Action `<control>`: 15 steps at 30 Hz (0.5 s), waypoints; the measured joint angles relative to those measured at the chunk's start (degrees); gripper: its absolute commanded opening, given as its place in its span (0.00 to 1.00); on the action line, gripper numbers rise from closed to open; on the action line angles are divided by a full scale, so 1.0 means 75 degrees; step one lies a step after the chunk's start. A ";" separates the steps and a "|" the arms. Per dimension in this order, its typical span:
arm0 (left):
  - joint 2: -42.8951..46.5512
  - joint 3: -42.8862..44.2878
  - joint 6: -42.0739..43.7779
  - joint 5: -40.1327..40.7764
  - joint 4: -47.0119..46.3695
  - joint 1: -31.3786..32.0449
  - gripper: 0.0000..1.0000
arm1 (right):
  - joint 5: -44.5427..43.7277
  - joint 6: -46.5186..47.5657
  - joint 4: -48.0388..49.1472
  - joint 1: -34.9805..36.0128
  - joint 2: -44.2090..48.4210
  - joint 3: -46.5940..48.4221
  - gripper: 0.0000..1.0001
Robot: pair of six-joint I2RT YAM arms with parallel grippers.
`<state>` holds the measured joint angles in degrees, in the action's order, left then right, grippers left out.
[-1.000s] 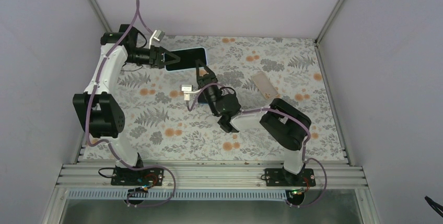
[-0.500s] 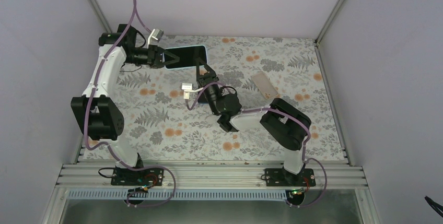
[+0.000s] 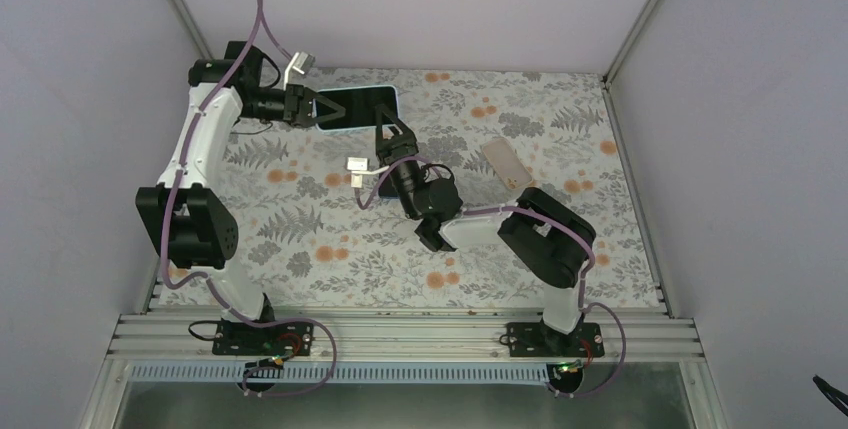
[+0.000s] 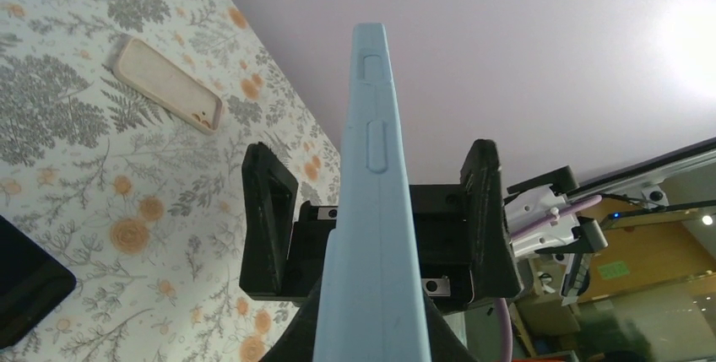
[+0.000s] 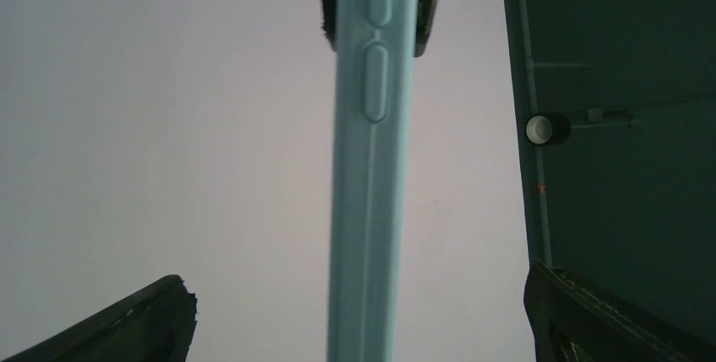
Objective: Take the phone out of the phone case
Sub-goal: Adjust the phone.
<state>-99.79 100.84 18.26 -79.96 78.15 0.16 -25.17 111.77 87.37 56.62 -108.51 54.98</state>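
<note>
The phone (image 3: 358, 107), black screen with a pale blue rim, is held off the table at the back left. My left gripper (image 3: 318, 111) is shut on its left end. The left wrist view shows its blue side edge (image 4: 371, 210) rising from between my left gripper's (image 4: 367, 341) jaws. My right gripper (image 3: 392, 135) stands open at the phone's near long edge. In the right wrist view that edge (image 5: 367, 176) runs between the spread jaws of the right gripper (image 5: 355, 320) without touching either. The phone case (image 3: 505, 164), a pale beige shell, lies on the table to the right, also in the left wrist view (image 4: 169, 83).
A second dark phone (image 4: 25, 286) lies on the flowered tablecloth (image 3: 300, 239) near the right arm's wrist. Grey walls (image 3: 90, 69) close in the left, back and right sides. An aluminium rail (image 3: 400, 334) carries the arm bases at the near edge.
The left gripper closed on the phone's left end. The right gripper, shut on the phone's near edge before, has opened and let go. The phone rose slightly.
</note>
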 measured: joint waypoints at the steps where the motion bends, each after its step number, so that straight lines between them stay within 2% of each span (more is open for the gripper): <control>1: 0.0000 0.0061 0.0026 0.0003 0.0003 0.0000 0.02 | -0.0006 0.0012 0.0000 0.0000 0.0000 -0.0003 1.00; 6: -0.0003 0.0600 0.0335 0.0420 0.0023 -0.0003 0.02 | -0.0341 -0.0256 -0.0032 0.0000 0.0254 -0.0239 1.00; 9: -0.0064 0.1142 0.0664 0.1026 0.0052 -0.0003 0.02 | -0.0787 -0.1000 -0.0527 -0.0003 0.1122 -0.0452 1.00; 11: -0.0131 0.1556 0.0909 0.1017 0.0108 0.0052 0.02 | -0.1116 -0.1944 -0.1915 -0.0017 0.1976 -0.0373 1.00; 13: -0.0128 0.1938 0.1244 0.1626 0.0067 0.0105 0.02 | -0.1250 -0.3206 -0.3856 -0.0090 0.2655 0.0102 1.00; 15: -0.0128 0.2002 0.1638 0.2221 0.0026 0.0102 0.02 | -0.0828 -0.4922 -0.6948 -0.0318 0.2981 0.1647 1.00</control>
<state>-100.75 115.85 30.55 -63.31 78.35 0.93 -31.38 74.85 35.27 54.24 -86.15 67.33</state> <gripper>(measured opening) 0.118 0.997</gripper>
